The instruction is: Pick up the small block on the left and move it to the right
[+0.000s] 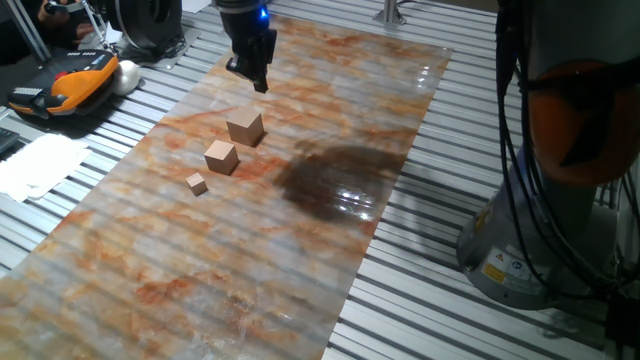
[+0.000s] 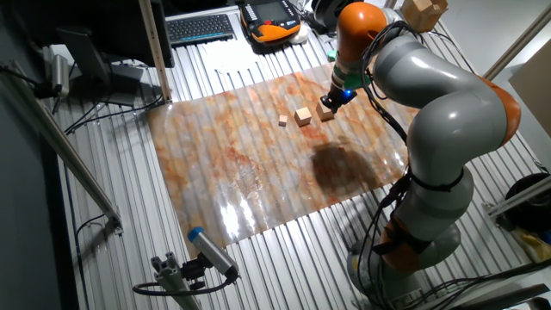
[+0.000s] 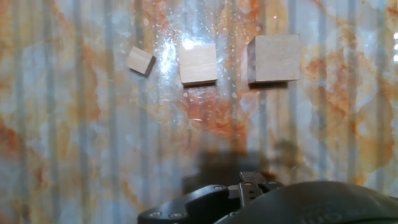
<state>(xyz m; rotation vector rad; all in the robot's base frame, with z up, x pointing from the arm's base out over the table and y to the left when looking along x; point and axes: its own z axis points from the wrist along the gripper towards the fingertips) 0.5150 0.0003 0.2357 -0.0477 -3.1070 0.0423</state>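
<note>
Three plain tan wooden cubes lie in a row on the marbled orange-grey mat (image 1: 300, 250). The small block (image 1: 245, 127), the largest cube, is at the far end of the row; it shows in the hand view (image 3: 273, 58) at upper right and in the other fixed view (image 2: 325, 112). The middle-sized cube (image 1: 221, 157) (image 3: 198, 63) and the tiniest cube (image 1: 197, 183) (image 3: 140, 61) follow it. My gripper (image 1: 250, 76) (image 2: 332, 96) hovers above and just beyond the small block, apart from it, closed and empty. Its fingertips show in the hand view.
A dark shadow (image 1: 335, 180) marks the mat right of the cubes. The arm's base (image 1: 540, 250) stands off the mat's right side. An orange teach pendant (image 1: 60, 85) and papers (image 1: 40, 165) lie on the slatted table at left.
</note>
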